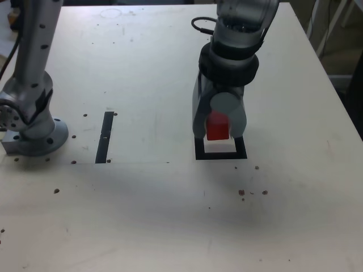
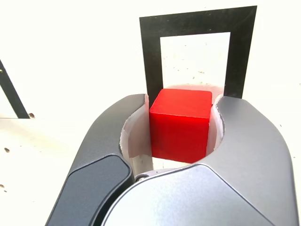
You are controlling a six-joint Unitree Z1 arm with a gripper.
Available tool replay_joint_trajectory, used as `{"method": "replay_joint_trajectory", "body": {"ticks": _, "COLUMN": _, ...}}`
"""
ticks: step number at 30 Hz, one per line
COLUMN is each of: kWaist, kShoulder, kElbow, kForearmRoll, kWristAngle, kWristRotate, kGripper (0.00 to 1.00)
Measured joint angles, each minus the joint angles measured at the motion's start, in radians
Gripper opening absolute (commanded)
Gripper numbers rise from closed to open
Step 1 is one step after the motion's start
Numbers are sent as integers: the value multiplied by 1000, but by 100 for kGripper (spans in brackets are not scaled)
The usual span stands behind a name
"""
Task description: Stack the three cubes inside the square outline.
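Gripper (image 2: 181,141) fills my wrist view, fingers (image 2: 108,141) clamped on the red cube (image 2: 181,125) (pale pads either side). Cube sits between the fingertips; square outline (image 2: 197,23) lies just beyond them. Exterior view: thin black strip (image 1: 105,137) well off leftward.

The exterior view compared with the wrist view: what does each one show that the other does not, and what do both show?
Only the exterior view shows the arm's base on the exterior view's left, the arm's upper body above the gripper, and the whole table.

Only the wrist view shows the jaws pressed against two opposite sides of the red cube and the pale interior of the square outline in detail.

Both show the red cube held over the square outline and the thin black strip. No yellow or green cube appears in either.
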State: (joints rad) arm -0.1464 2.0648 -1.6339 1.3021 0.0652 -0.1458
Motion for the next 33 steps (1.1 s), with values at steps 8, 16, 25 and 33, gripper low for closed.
{"method": "replay_joint_trajectory", "body": {"ticks": 8, "kWaist": 25, "kShoulder": 21, "kElbow": 0, "kForearmRoll": -10, "kWristAngle": 15, "kWristRotate": -31, "kGripper": 33}}
{"method": "replay_joint_trajectory", "body": {"ticks": 16, "kWaist": 41, "kShoulder": 47, "kElbow": 19, "kForearmRoll": -14, "kWristAngle": 17, "kWristRotate": -31, "kGripper": 36}}
{"method": "replay_joint_trajectory", "body": {"ticks": 25, "kWaist": 55, "kShoulder": 47, "kElbow": 27, "kForearmRoll": -24, "kWristAngle": 5, "kWristRotate": -24, "kGripper": 42}}
{"method": "replay_joint_trajectory", "body": {"ticks": 33, "kWaist": 55, "kShoulder": 71, "kElbow": 27, "kForearmRoll": -57, "kWristAngle": -12, "kWristRotate": -24, "kGripper": 42}}
